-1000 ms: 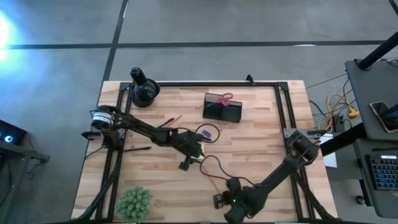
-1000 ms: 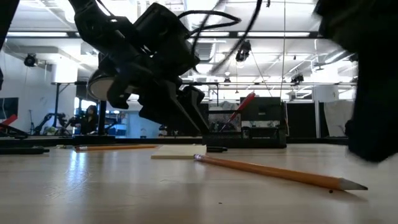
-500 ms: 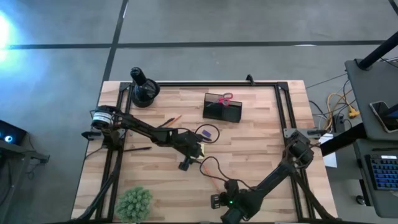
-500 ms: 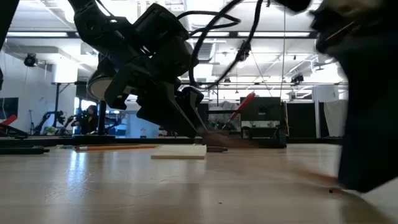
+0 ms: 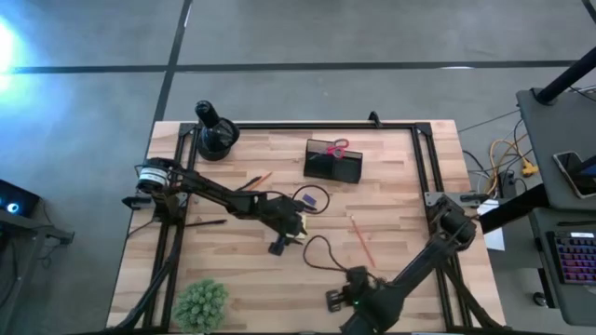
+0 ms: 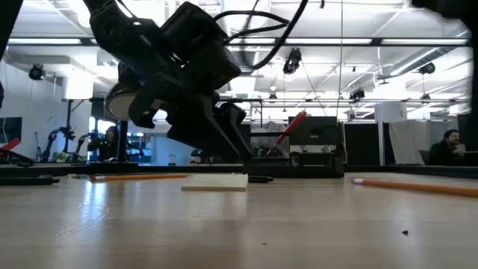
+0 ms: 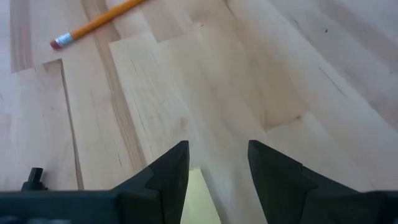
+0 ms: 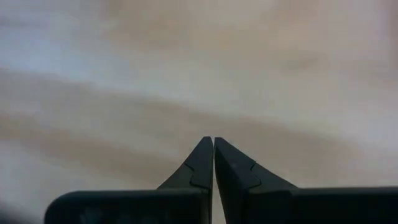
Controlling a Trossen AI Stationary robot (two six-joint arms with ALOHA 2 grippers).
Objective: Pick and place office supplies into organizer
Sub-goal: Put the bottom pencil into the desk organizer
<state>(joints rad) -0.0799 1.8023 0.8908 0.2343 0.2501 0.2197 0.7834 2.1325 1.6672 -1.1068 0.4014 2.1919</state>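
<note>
My left gripper (image 5: 298, 233) (image 7: 217, 146) stands open at mid-table, slanting down, its fingertips low by the right end of the yellow sticky-note pad (image 6: 215, 181) (image 7: 200, 198), which lies flat on the table. My right gripper (image 5: 333, 300) (image 8: 213, 146) is shut on nothing, raised above the near edge. One orange pencil (image 5: 361, 239) (image 6: 418, 185) lies flat right of centre, its eraser end (image 7: 59, 42) ahead of my left fingers. The black organizer (image 5: 333, 160) stands at the far middle with the red scissors (image 5: 340, 146) (image 6: 295, 123) upright in it. My left gripper slants down from the table's left, its fingertips (image 6: 249, 173) at the pad's right end (image 6: 240, 181). The pad shows between the finger bases in the left wrist view. Whether the fingers touch it I cannot tell.
A second pencil (image 5: 256, 179) and a black pen (image 5: 205, 223) lie on the left half. A purple piece (image 5: 312, 198) sits inside a cable loop near the centre. A round black object with a knob (image 5: 214, 135) stands far left, a green plant (image 5: 200, 302) near left.
My right gripper has lifted up from the table near the front edge and tipped further down, still shut. The pencil that lay close to the near edge has slid away toward the table's right and far side.
</note>
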